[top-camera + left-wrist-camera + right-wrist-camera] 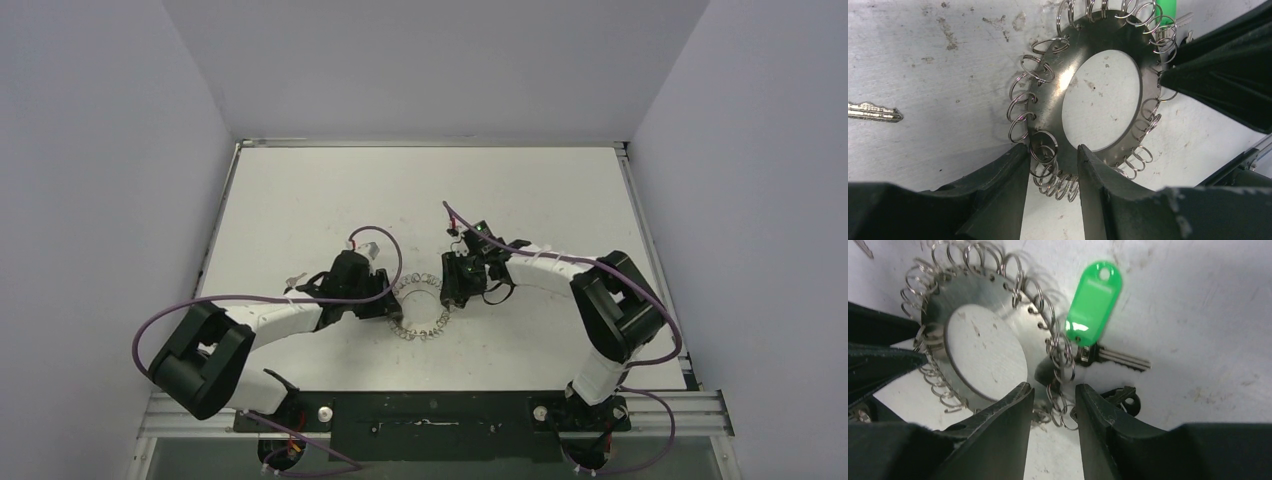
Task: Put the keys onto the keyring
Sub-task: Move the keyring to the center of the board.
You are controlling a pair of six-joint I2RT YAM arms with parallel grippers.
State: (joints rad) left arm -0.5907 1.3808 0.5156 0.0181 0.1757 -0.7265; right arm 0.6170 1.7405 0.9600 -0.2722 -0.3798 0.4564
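Note:
The keyring (1053, 90) is a flat silver hoop edged with small split rings, lying between both arms (420, 312). My left gripper (1053, 150) is partly open across its rim, one finger in the hollow centre and one outside. On the opposite side my right gripper (1053, 387) is closing on the rim (978, 295) in the same way. The green-headed key (1093, 302) lies against the rim's small rings; whether it is threaded I cannot tell. A black key (1123, 396) peeks out behind my right finger. The plain silver key (873, 112) lies apart, left of the ring (295, 278).
The white table (420, 200) is scuffed and walled in by grey panels on three sides. The right arm's finger (1218, 75) fills the upper right of the left wrist view. A metal rail (430, 410) carries both bases at the near edge.

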